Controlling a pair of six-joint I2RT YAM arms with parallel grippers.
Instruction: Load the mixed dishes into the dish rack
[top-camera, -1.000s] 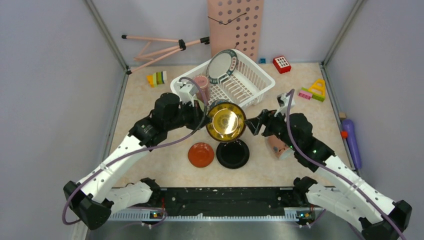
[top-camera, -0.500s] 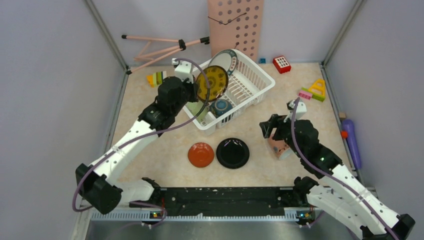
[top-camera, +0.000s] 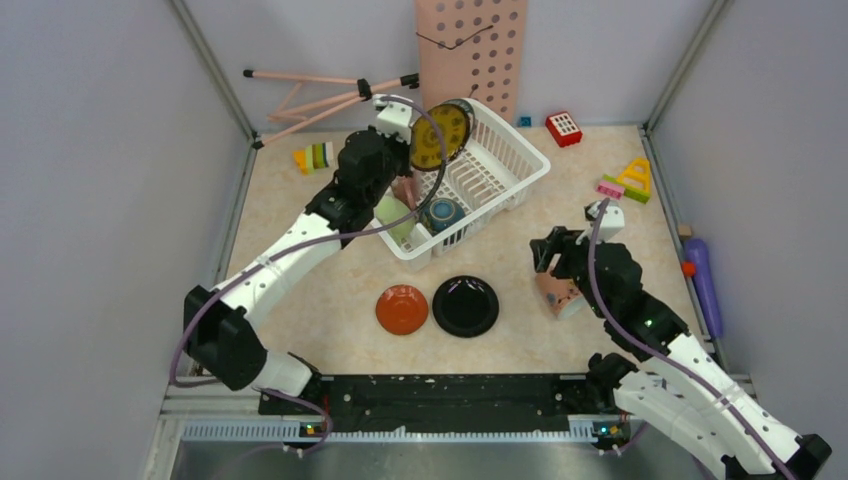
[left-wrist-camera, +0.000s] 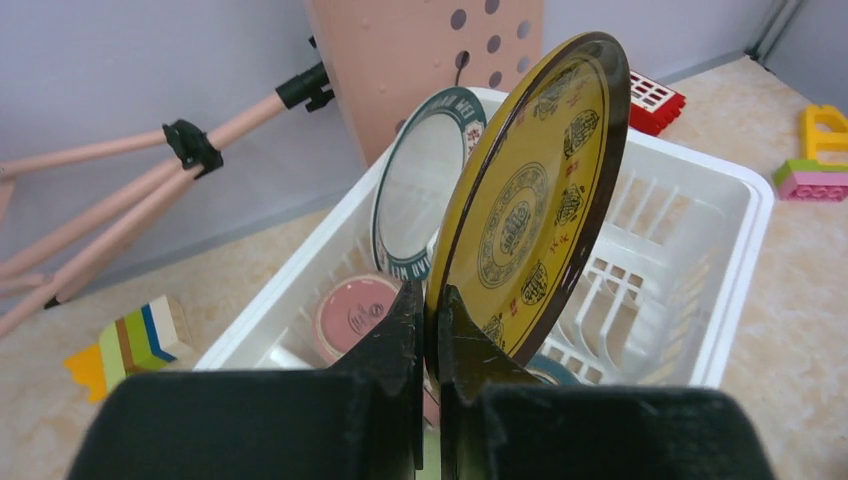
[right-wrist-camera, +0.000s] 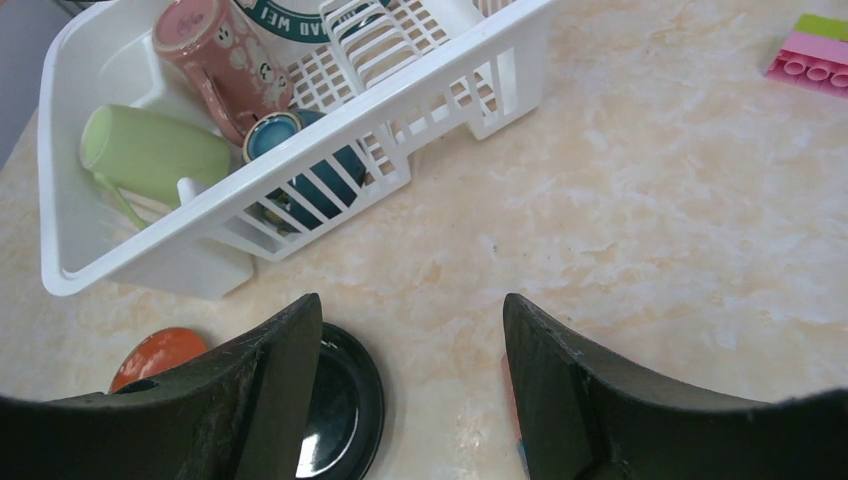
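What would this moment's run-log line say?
left hand: shut on olive-yellow dish, on edge over dish rack | right hand: open, empty | red saucer, black plate: on table

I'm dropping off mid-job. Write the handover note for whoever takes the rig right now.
Left gripper: shut on the olive-yellow dish, held on edge over the dish rack, beside the teal-rimmed plate standing inside.
Right gripper: open, empty, above the table near the rack.
Done: teal-rimmed plate, pink cup, green cup and blue bowl are in the rack.
Left: seat the dish, then load the red saucer and black plate from the table. Pinkish item by the right arm: unclear.
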